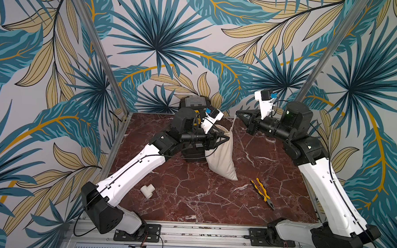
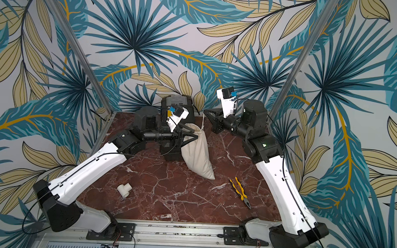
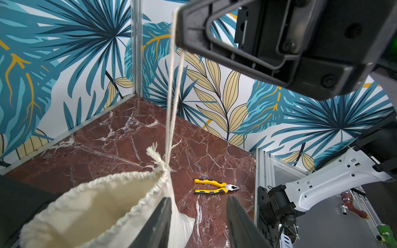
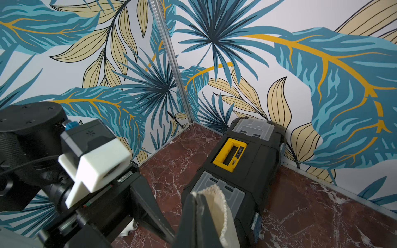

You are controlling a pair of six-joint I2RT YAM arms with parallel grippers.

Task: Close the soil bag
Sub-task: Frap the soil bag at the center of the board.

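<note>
Two claws were near it: right claw (image 1: 237, 113) pinched cord (image 3: 171, 96) high, prob. to cinch soil bag (image 1: 221, 157); left claw (image 1: 225, 136) part open by its hem, not holding it.

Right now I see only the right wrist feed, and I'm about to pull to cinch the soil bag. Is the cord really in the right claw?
Observer: Yes. In the left wrist view the cord runs doubled from the shut right claw down to a knot at the hem of the soil bag.
Operator: Is the mouth cinched?
Observer: No. That view shows it gaping wide.
Operator: Is the other arm clamping the bag?
Observer: No. The left claw has its jaws apart by the hem, with bare table showing between them.
</note>
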